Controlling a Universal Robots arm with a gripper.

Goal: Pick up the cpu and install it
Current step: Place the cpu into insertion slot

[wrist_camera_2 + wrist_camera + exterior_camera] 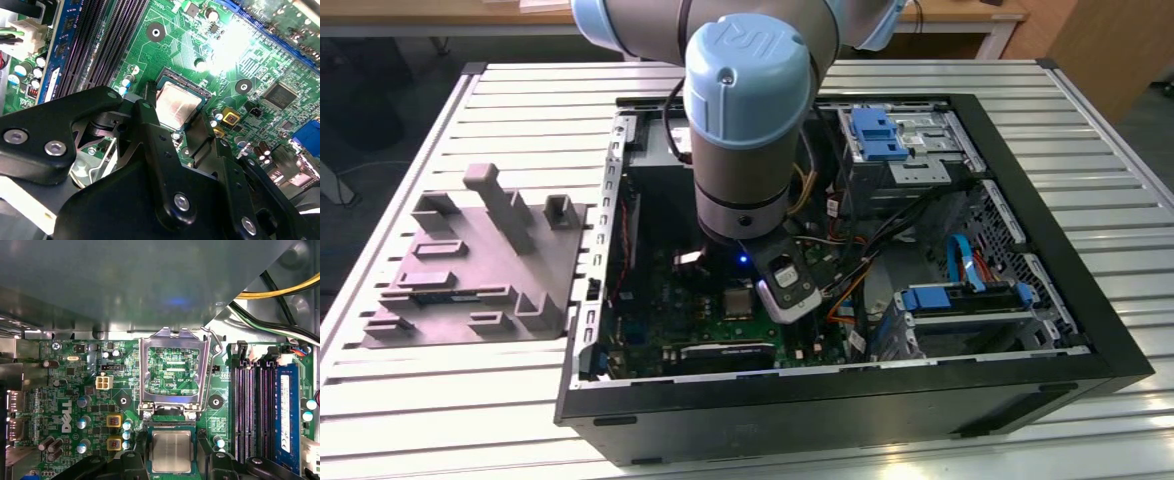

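Arm: You see the arm reaching down into the open computer case, which lies on its side on the slatted worktop.
Tool: The tool hangs low over the green motherboard, directly at the socket. In the second wrist view its black fingers stand on either side of the cpu, so you can read the tool as closed and gripping it.
Cpu: The cpu, with its silvery metal top, lies flat in the socket seat on the motherboard. In the second wrist view you find it between the fingers, which grip it.
Retention frame: The silver socket frame stands swung up, hinged just beside the cpu, and board traces show through its window.
Memory slots: The long dark slots run beside the socket.
Cables: Yellow and black cables cross near the case wall.
Moulded tray: The grey tray sits on the worktop, on the exterior view's left of the case, well apart from the tool.
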